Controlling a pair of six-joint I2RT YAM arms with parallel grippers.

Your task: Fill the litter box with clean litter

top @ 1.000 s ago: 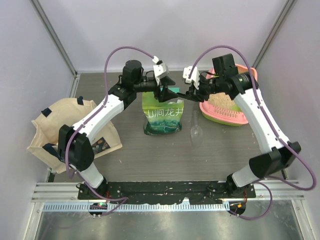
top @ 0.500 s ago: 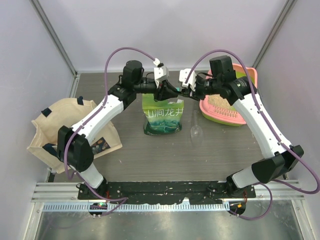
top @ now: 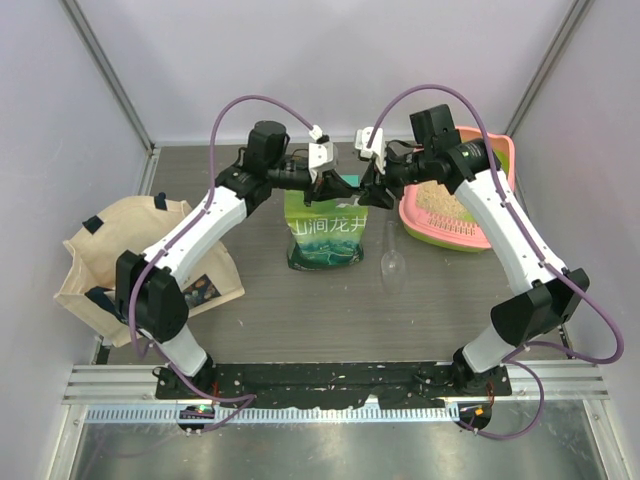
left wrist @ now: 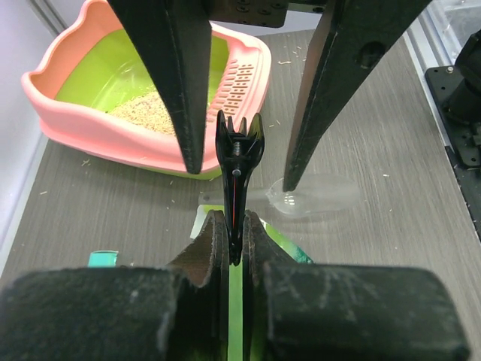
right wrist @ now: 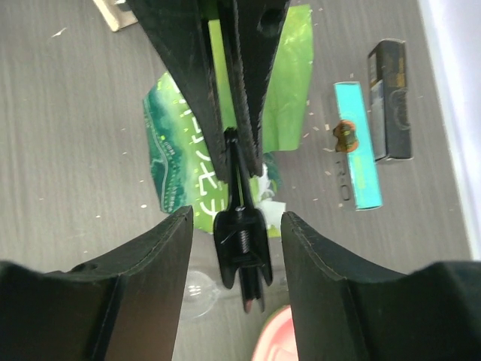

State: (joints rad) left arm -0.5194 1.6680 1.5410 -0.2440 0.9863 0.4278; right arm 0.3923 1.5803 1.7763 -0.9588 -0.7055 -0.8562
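The litter box [top: 455, 236], pink rim and lime-green basin, sits at the back right with a patch of pale litter [top: 437, 200] in it; the left wrist view also shows the box [left wrist: 90, 128] and litter [left wrist: 143, 113]. A green printed bag [top: 325, 235] stands at centre. Above it, my left gripper [top: 338, 185] is shut on the thin end of a black spring clip [left wrist: 238, 150]. My right gripper [right wrist: 237, 218] faces it, open, its fingers [right wrist: 150, 256] on either side of the clip's handle end [right wrist: 240, 241] with gaps showing.
A clear plastic scoop [top: 391, 262] lies right of the bag. A beige tote bag [top: 105, 250] rests at the left edge. In the right wrist view, a teal box [right wrist: 357, 143] and a black box [right wrist: 391, 98] lie beside the bag. Loose grains dot the table.
My left jaws have closed on the clip. My right jaws have opened off it, and the right arm has shifted left toward the bag's top.
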